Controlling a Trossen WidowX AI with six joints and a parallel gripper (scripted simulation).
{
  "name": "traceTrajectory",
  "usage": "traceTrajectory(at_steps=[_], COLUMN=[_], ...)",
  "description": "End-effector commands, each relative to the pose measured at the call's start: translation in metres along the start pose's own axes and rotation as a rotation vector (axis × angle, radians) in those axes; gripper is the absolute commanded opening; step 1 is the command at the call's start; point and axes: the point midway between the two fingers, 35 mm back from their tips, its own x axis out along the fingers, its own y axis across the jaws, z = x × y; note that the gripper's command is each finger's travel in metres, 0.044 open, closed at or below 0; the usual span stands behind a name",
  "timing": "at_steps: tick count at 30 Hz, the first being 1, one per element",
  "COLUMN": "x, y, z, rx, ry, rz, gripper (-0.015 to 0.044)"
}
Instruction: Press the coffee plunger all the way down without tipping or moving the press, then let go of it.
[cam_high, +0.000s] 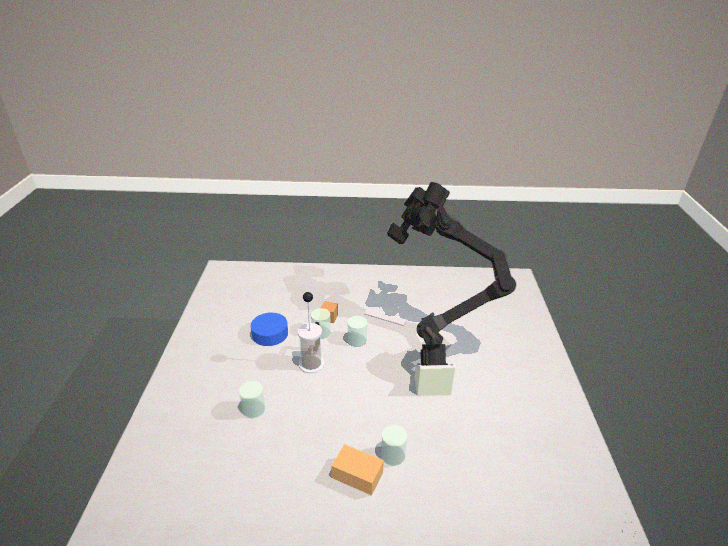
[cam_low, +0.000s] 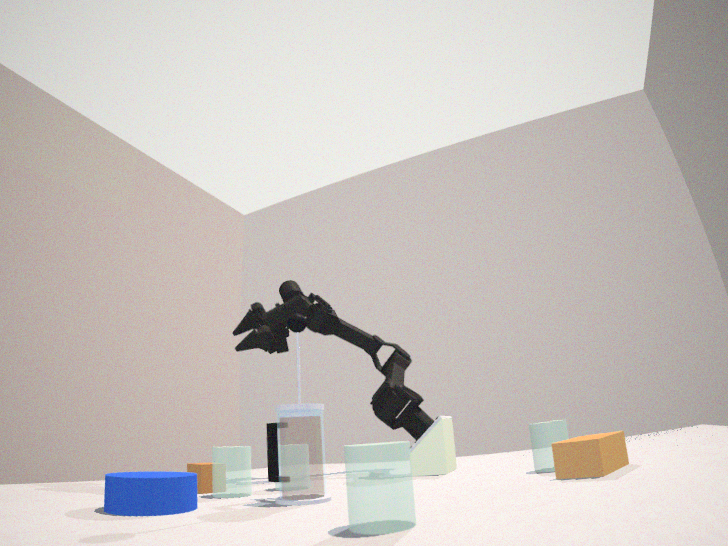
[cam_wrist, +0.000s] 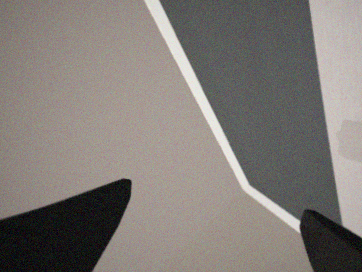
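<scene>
A black arm holds its gripper (cam_low: 239, 339) high, fingers wide and empty. The press (cam_high: 309, 347) stands upright on the white mat (cam_high: 499, 446), plunger knob (cam_high: 306, 296) raised. A blue disc (cam_high: 269, 328), pale green cylinders (cam_high: 356, 330) and an orange block (cam_high: 329, 310) crowd round it.

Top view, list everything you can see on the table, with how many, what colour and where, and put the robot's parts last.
Coffee press: one, clear with black knob, plunger raised, table centre-left.
Disc: one, blue, just left of the press.
Cylinders: four, pale green; two behind the press, one front-left, one front beside the large block.
Blocks: two, orange; large at front, small behind the press.
Flat strip: one, pale, near the arm.
Base mount: one, pale green, right of centre.
Arm: one, black, raised.
Gripper: one, black, open, high, holding nothing.
</scene>
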Motion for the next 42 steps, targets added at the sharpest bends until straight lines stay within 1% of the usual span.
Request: traceTrajectory(at_steps=[1,2,6,8,13,16,20,24,27,31,35,37,42], x=[0.001,0.002,0.007,0.01,0.002,-0.012,-0.043,-0.081,-0.113,-0.16,-0.206,-0.215,-0.206], y=[-0.002,-0.006,-0.025,-0.042,-0.104,-0.142,-0.19,-0.228,-0.253,-0.282,-0.305,-0.309,-0.323], z=[-0.002,-0.006,-0.027,-0.039,-0.087,-0.114,-0.144,-0.166,-0.177,-0.187,-0.191,-0.192,-0.18], rx=[-0.009,-0.031,-0.12,-0.231,-0.62,-0.906,-1.279,-1.637,-1.893,-2.234,-2.532,-2.582,-2.582], ry=[0.005,0.014,0.081,0.108,0.269,0.378,0.549,0.71,0.828,0.972,1.081,1.099,1.102], rz=[-0.005,-0.013,-0.065,-0.108,-0.229,-0.269,-0.268,-0.206,-0.119,0.062,0.298,0.348,0.343], gripper=[0.0426,0.044,0.044,0.044,0.044,0.044,0.044,0.044,0.044,0.044,0.044,0.044,0.044])
